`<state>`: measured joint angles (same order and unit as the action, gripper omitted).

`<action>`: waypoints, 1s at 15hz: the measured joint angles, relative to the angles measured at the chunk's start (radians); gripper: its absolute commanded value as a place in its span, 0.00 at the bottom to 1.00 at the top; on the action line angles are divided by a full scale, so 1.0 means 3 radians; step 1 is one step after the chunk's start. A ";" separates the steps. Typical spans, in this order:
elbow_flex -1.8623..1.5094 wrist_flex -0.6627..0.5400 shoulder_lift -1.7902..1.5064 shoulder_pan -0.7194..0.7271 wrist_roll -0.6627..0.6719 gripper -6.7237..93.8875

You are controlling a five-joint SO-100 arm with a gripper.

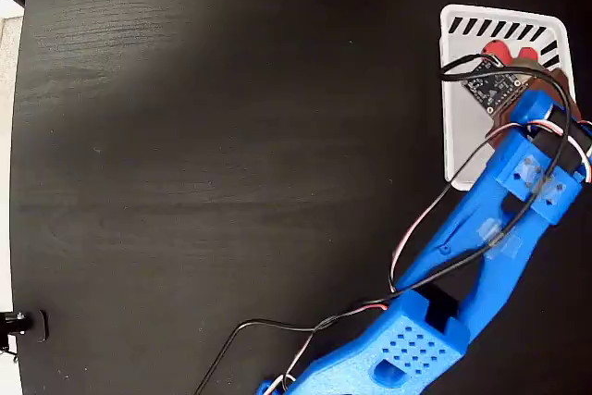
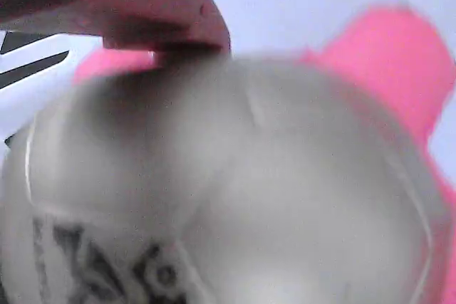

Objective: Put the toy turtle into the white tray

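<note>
One toy turtle (image 2: 235, 183), one white tray (image 1: 460, 99)

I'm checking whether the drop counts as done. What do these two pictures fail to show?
- Gripper state: in the fixed view the blue arm and its circuit board cover the fingers; the wrist view shows one reddish finger only.
- Small grey-shelled toy turtle: blurred at close range in the wrist view; only red bits show in the fixed view. Resting or held: unclear.
- Slotted white plastic tray: its right side is hidden by the arm.

No text can be read. In the wrist view the turtle (image 2: 235, 190) bears a black printed mark low on its shell, near the picture's bottom edge, but it is too blurred to make out. The fixed view shows no label, brand or number.
</note>
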<state>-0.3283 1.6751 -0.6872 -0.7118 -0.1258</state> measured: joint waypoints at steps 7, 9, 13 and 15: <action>0.0000 0.0000 0.0046 0.0000 0.0061 0.62; 0.0000 0.0000 0.0046 0.0000 0.0036 0.22; 0.0051 -0.0020 -0.0107 0.0005 -0.0133 0.07; -0.0046 -0.0159 -0.0389 0.0041 -0.0199 0.07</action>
<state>-0.3421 1.6276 -0.8038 -0.6995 -0.1856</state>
